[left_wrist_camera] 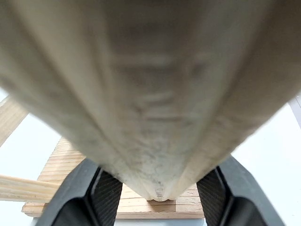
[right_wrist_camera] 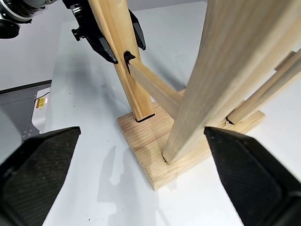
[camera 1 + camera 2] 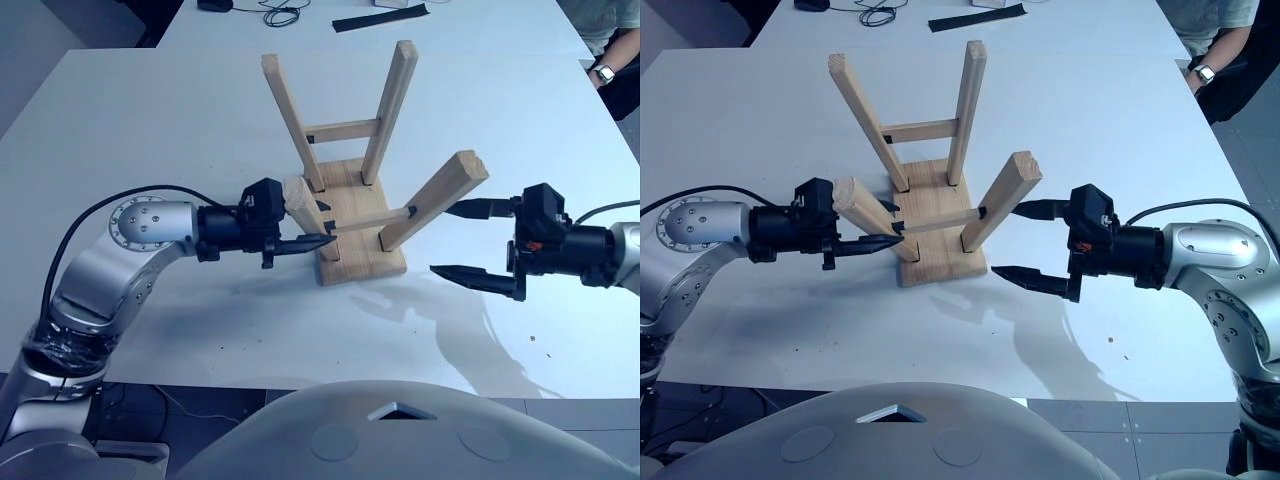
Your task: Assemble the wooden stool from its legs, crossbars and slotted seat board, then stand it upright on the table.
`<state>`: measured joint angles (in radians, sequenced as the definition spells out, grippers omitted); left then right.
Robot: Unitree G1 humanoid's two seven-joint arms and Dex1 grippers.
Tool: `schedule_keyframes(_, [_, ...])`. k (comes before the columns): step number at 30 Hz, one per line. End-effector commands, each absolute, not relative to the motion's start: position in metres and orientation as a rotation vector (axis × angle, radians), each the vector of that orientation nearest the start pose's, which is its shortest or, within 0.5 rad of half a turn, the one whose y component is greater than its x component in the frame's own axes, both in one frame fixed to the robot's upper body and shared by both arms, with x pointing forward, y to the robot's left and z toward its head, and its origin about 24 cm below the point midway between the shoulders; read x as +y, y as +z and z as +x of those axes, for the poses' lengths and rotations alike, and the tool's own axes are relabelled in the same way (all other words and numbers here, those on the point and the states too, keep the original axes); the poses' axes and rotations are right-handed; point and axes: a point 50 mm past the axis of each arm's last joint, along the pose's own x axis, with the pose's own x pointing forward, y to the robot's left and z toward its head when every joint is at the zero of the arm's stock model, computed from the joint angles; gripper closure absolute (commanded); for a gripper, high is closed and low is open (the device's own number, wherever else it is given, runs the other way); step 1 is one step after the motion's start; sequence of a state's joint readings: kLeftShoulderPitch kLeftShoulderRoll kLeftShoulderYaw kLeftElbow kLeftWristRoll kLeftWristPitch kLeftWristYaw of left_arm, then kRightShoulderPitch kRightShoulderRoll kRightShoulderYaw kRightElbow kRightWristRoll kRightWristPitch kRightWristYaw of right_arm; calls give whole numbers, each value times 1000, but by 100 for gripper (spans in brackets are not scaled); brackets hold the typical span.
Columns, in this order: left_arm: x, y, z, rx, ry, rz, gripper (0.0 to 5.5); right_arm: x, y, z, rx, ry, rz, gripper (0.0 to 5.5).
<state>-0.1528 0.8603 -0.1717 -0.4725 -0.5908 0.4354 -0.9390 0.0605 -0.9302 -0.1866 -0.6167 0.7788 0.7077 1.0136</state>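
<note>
On the white surface [image 3: 150, 110], centre: wooden stool [image 3: 348, 185], inverted, seat board [image 3: 362, 262] down. Left hand [image 3: 325, 224] clamped on near-left leg [image 3: 299, 198]. Right hand [image 3: 443, 240] spread wide, empty, just beside near-right leg [image 3: 440, 200].

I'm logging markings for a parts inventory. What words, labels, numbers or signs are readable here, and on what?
No legible text anywhere.
Orange-and-white sticker on a pale object past the table edge: too small and blurred to read.
Stool wood: no print visible.
</note>
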Motion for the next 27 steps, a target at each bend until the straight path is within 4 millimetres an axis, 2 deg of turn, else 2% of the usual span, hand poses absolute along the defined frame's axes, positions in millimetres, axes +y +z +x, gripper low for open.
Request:
schedule_keyframes(1, [192,72,214,631,-1152,389,345,-183,158,187,333,1333,-171,65])
schedule_keyframes(15, [175,68,234,623,-1225,454,345,-163,159,189,307,1435,-156,65])
schedule_keyframes(22, [180,67,246,629,-1211,458,345,-151,164,192,271,1491,-144,65])
schedule_keyframes(27, [183,56,246,663,-1210,466,345,-146,169,194,249,1512,-127,65])
